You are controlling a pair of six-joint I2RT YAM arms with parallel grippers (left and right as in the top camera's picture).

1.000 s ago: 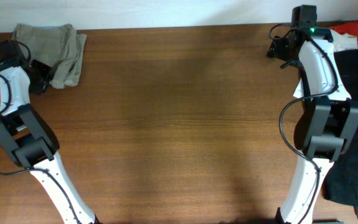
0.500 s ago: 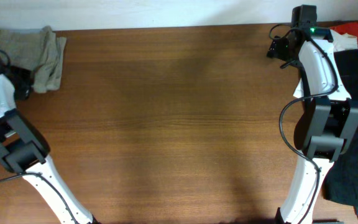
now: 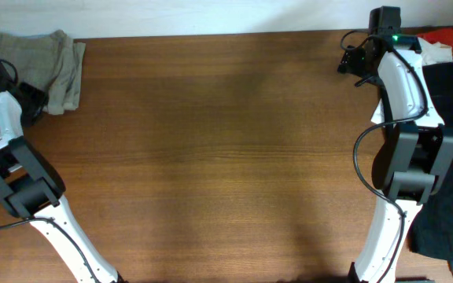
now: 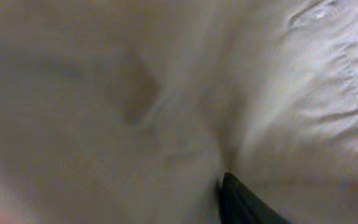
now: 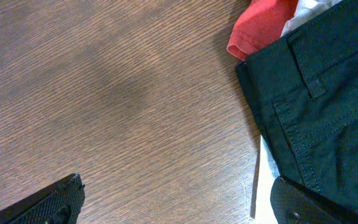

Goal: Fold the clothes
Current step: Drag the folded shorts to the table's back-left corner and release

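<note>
The clothes [image 3: 42,55], a khaki grey-green bundle, lie folded at the table's far left back corner. My left gripper [image 3: 28,98] is at the bundle's left front edge. In the left wrist view the khaki cloth [image 4: 166,93] fills the frame, blurred, with seams at the right and one dark fingertip [image 4: 241,202] poking through; the jaws are opening and letting go of the cloth. My right gripper [image 3: 354,59] is open and empty above bare wood at the back right, its two fingertips wide apart in the right wrist view [image 5: 176,205].
A black garment [image 3: 447,102] lies along the table's right edge, also in the right wrist view [image 5: 316,93]. A red cloth [image 5: 260,28] and a white cloth [image 5: 263,180] lie by it. The wooden table [image 3: 226,157] stretches between the arms.
My left gripper has dragged the khaki bundle left toward the table's corner, then eased slightly back right. The right arm has not moved.
</note>
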